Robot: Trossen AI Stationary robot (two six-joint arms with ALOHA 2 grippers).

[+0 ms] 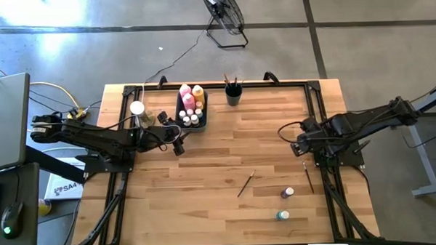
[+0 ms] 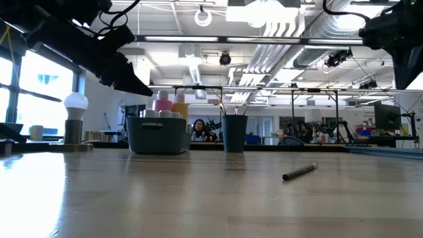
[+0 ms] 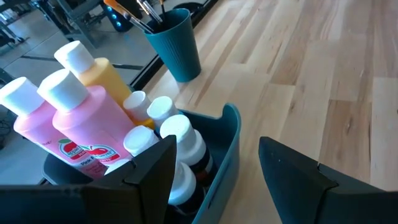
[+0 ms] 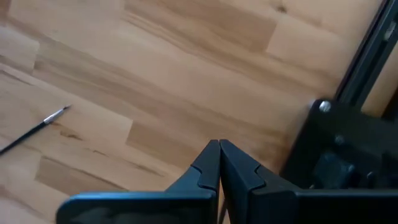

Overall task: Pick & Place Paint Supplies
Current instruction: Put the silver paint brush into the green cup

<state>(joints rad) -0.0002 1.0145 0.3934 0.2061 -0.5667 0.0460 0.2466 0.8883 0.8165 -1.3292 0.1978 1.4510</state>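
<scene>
Flanking the bin [image 1: 180, 108] (bottles inside): a white bulb and brush cup [image 1: 233, 96].

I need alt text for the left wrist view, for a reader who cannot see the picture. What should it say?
The left gripper, fingers open and empty, hangs over the rim of a dark teal bin packed with pink squeeze bottles, a yellow squeeze bottle and small white-capped paint bottles. Beyond the bin, a teal cup holding paintbrushes stands on the wooden table.
</scene>
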